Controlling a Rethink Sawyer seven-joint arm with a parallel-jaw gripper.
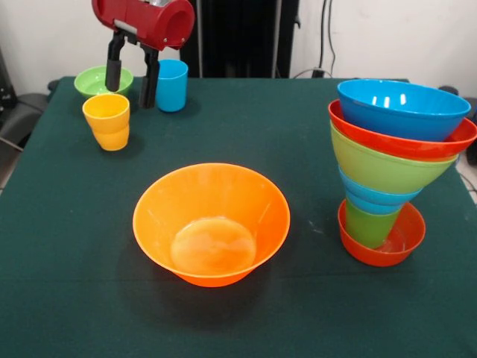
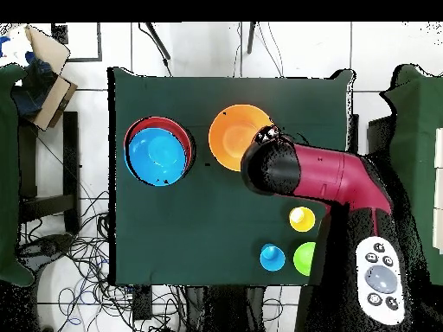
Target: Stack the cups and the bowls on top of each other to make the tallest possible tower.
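My gripper (image 1: 131,95) hangs open and empty above the table's left half, with the green small bowl (image 1: 97,79) and the blue cup (image 1: 172,85) behind it. The yellow-orange cup (image 1: 108,121) stands behind it too, lower than the fingertips. A large orange bowl (image 1: 211,224) sits alone in the middle. At the right stands the tower (image 1: 391,149): a red-orange bowl (image 1: 402,240) lowest, then a green cup (image 1: 369,225), with blue, green, red and blue bowls widening upward. In the overhead view the tower (image 2: 158,152) is at the left and the arm (image 2: 316,175) hides the gripper.
The table has a dark green cloth (image 1: 67,246). In the overhead view the orange bowl (image 2: 230,134), yellow-orange cup (image 2: 301,219), blue cup (image 2: 272,257) and green bowl (image 2: 305,258) show. Cables lie on the floor around the table.
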